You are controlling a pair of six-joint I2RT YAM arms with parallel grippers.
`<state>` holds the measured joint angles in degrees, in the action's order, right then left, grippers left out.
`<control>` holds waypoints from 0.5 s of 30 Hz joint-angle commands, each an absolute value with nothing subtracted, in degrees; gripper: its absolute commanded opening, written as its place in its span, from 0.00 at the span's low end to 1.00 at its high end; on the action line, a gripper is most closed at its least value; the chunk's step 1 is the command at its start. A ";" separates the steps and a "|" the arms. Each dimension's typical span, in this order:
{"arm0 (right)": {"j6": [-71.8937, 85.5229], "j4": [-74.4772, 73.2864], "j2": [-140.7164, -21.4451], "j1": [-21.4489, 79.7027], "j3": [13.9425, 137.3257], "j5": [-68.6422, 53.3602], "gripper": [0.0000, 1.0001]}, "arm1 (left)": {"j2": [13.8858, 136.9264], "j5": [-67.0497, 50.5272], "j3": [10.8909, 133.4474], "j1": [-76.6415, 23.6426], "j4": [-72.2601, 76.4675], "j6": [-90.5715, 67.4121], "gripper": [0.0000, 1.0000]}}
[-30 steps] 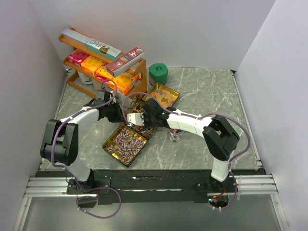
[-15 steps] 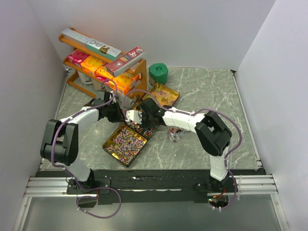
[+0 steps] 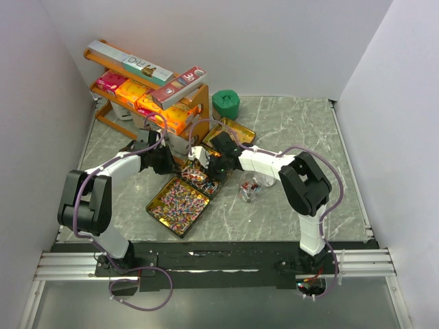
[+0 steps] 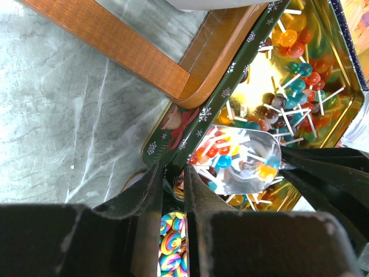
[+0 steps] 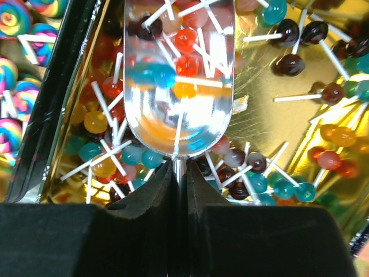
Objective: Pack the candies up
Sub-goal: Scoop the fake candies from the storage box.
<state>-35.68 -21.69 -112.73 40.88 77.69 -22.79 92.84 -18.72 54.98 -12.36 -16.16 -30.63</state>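
From above, your left arm reaches low across the tabletop [image 3: 288, 144]. Its left claw [image 3: 168, 162] sits just left of the green-walled tin [image 3: 214, 186]. Your right arm bends sharply at the elbow, and its forearm runs leftward. That puts the right claw [image 3: 208, 154] over the tin's far side, with the scoop [image 3: 197, 152] out in front of it. Candies [image 3: 177, 202] also fill a second tin just in front of the green-walled one.

On your left wrist, the left claw [image 4: 173, 170] points at the tin [image 4: 173, 130] corner with its jaws nearly together. You cannot tell whether they pinch the rim. The loaded scoop [image 4: 248, 161] hangs over the candies [image 4: 288, 92] inside the tin, and the rack [image 4: 132, 57] foot touches the tin's wall.

On your right wrist, the right claw [image 5: 180, 167] is clamped on the scoop's [image 5: 179, 86] thin handle. The bowl sits level above the tin's gold floor [image 5: 271, 115] and holds red, blue and orange candies [image 5: 184, 40].
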 commanded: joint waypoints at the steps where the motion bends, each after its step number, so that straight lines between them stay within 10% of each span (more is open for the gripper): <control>1: -33.75 -21.89 -112.68 40.34 77.52 -28.31 0.00 | 91.76 -19.60 54.76 -12.92 -13.80 -31.11 0.13; 15: -39.64 -31.99 -114.00 43.59 84.02 -7.22 0.00 | 92.19 -18.90 55.54 -12.83 -14.24 -30.94 0.09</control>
<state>-37.58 -26.79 -113.14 42.22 80.84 -16.47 92.84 -18.65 54.98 -12.43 -16.14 -30.63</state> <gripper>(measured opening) 0.176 0.217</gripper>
